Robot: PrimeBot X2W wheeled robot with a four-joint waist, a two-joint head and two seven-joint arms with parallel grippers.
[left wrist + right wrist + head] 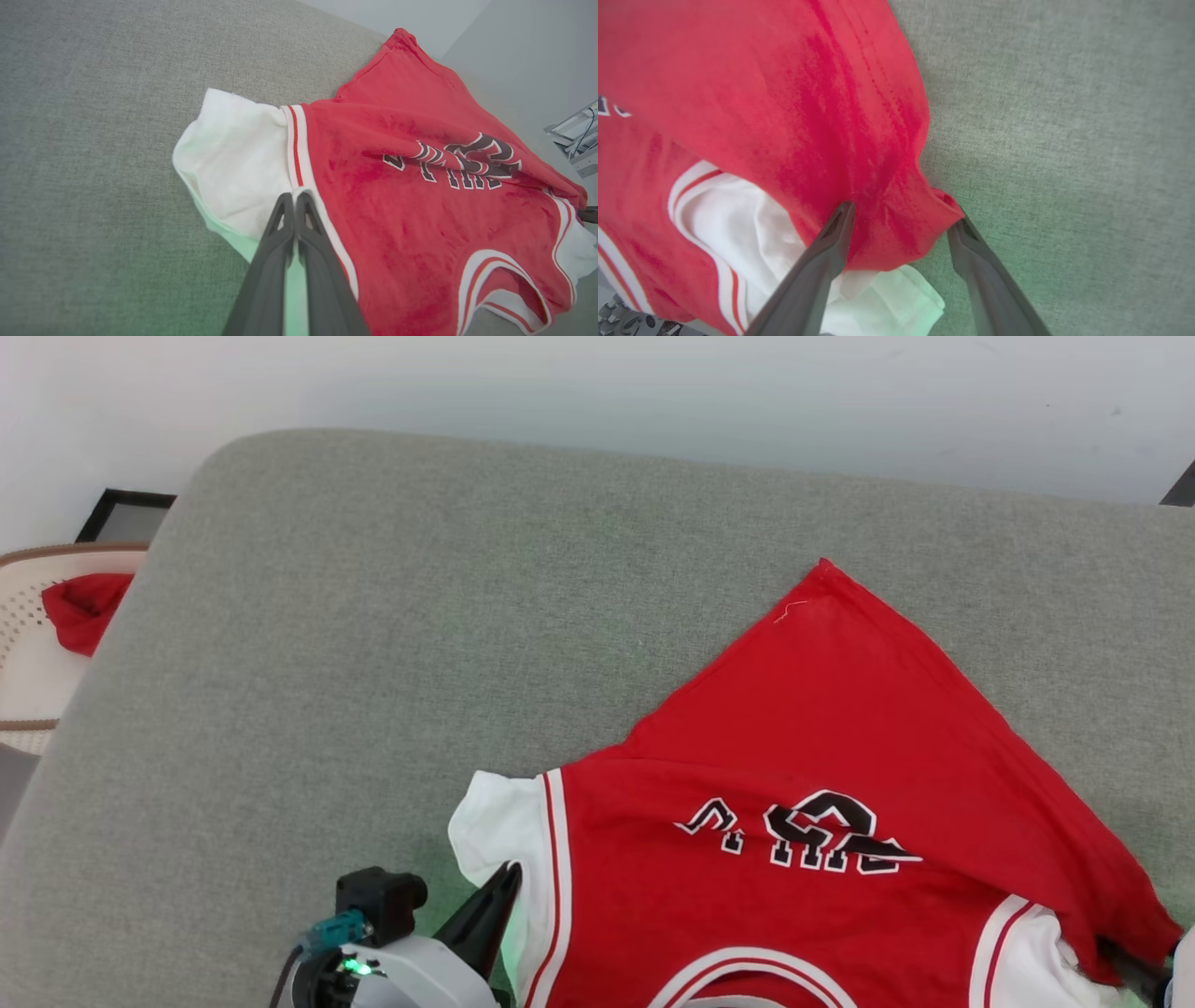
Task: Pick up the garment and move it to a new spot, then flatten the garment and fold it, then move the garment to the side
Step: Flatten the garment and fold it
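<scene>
Jersey down on the grey cushion: one gripper closed, the other wide.
The garment (pixel 794 896) lies numerals-up on the near right of the grey cushion (pixel 373 663). On the left gripper (pixel 294 198) the fingers are pressed together, tips at the striped seam of the white sleeve; I can't tell whether they have caught any cloth. On the right gripper (pixel 903 214) the fingers are spread, straddling a bunched red fold.

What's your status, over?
Left gripper shut, tips at white sleeve seam. Right gripper open, straddling red hem. Garment rumpled on grey cushion. Small red cloth well apart.
</scene>
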